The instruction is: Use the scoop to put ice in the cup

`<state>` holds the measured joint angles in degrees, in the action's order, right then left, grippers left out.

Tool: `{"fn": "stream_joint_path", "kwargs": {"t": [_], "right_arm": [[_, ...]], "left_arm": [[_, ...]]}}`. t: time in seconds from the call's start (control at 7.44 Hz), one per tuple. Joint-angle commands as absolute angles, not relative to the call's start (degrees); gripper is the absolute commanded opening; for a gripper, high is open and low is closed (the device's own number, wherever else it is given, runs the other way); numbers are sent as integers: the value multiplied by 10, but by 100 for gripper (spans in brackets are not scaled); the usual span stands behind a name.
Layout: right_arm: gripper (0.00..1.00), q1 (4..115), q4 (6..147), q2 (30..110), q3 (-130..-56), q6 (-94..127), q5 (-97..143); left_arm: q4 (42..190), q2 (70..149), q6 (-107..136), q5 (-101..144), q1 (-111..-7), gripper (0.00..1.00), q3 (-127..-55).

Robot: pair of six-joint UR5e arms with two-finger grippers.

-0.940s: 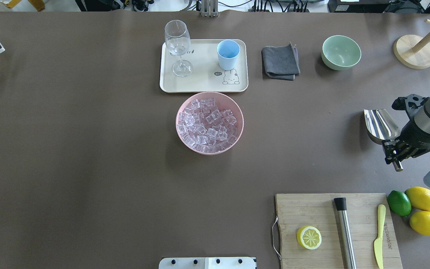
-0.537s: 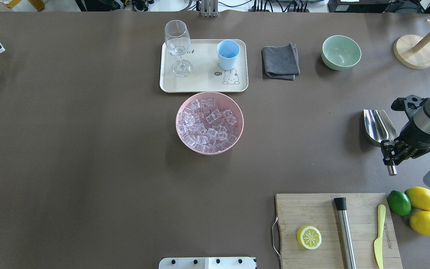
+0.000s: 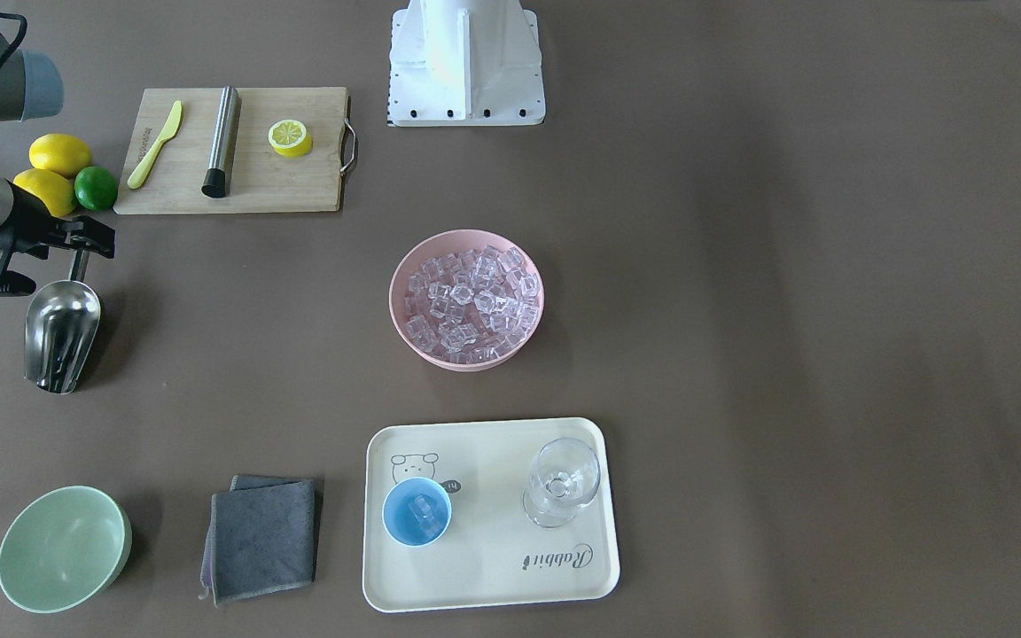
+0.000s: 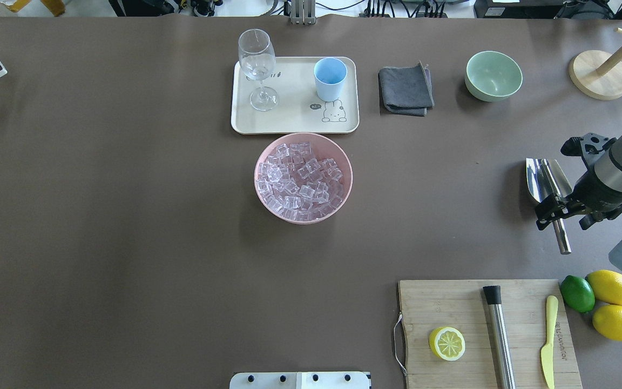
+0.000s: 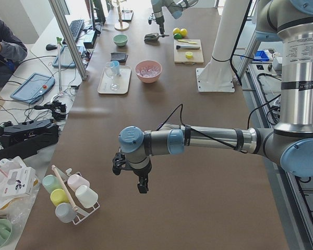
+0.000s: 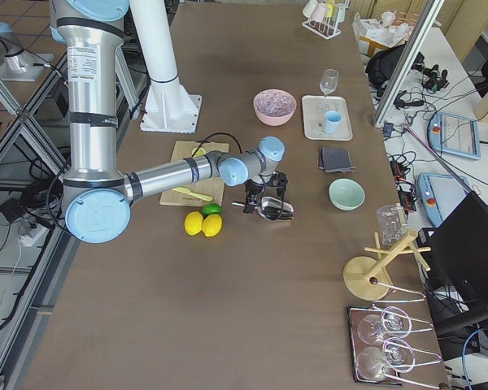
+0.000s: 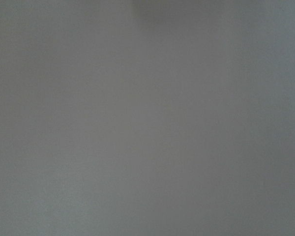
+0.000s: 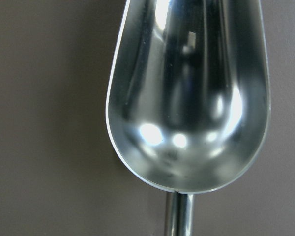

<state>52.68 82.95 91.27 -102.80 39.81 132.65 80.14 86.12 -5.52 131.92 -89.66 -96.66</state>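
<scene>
The scoop rests on the table at frame right, right gripper (image 4: 555, 208) at its thin handle, trough empty and level.

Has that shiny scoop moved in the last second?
Yes. The scoop has rolled narrower and its handle now reaches nearer the cutting board.

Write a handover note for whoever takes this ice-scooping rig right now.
Right gripper is at the rod handle of the shiny steel scoop; grip unclear. Its trough is empty, apparently resting on the table.
Left gripper hangs over bare table; state unclear.
Clear ice cubes fill the pink bowl.
The light-blue cup on the cream tray holds one cube.
Left: draw the right arm away.
</scene>
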Motion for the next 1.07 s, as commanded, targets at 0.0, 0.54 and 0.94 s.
{"fn": "stream_joint_path", "kwargs": {"t": [0.0,0.54,0.94], "right_arm": [[100,571,828,884,-1033,392,1310],[100,815,975,882,-1050,111,1352],[100,927,1093,891,-1046,-116,1342]], "left_arm": [[802,861,-55,1319,-896,98,-966],[802,861,-54,1319,-896,98,-969],[802,861,-54,1320,-896,98,-969]]}}
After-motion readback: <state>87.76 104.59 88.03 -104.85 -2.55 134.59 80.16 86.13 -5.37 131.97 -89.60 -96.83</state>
